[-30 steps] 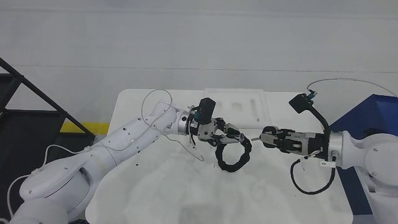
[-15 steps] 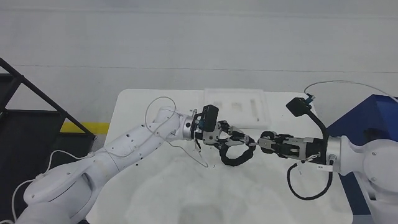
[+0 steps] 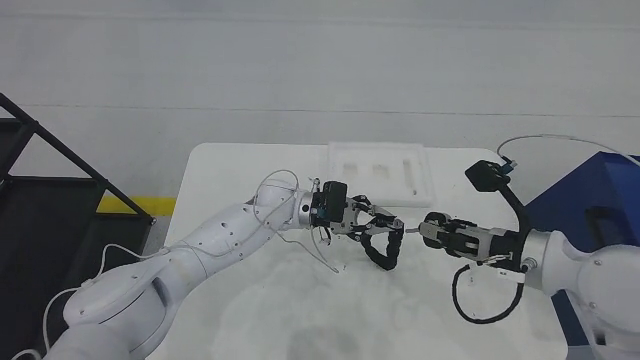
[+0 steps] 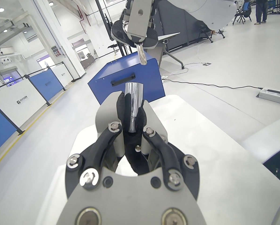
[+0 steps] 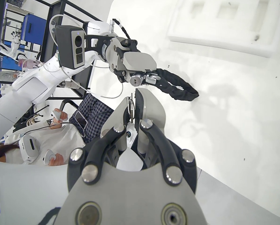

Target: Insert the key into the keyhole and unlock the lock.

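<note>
While the left gripper (image 4: 130,105) clamped the lock (image 4: 133,92), the right gripper (image 5: 133,101) pinched the key (image 4: 141,56) near the keyhole (image 5: 135,80); insertion seemingly awaited alignment.

Polished metal lock (image 4: 133,99) with cloth-sleeved loop (image 5: 177,87); matt foam tray (image 5: 212,40).

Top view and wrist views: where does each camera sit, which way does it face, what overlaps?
Top view: above the arms, looking down at the table; both arms show, tips close together.
Left wrist view: on the left arm, looking along the left gripper and its lock towards the right gripper.
Right wrist view: on the right arm, looking along its gripper and key at the keyhole.
Shared: both wrist views show lock and key apart.
</note>
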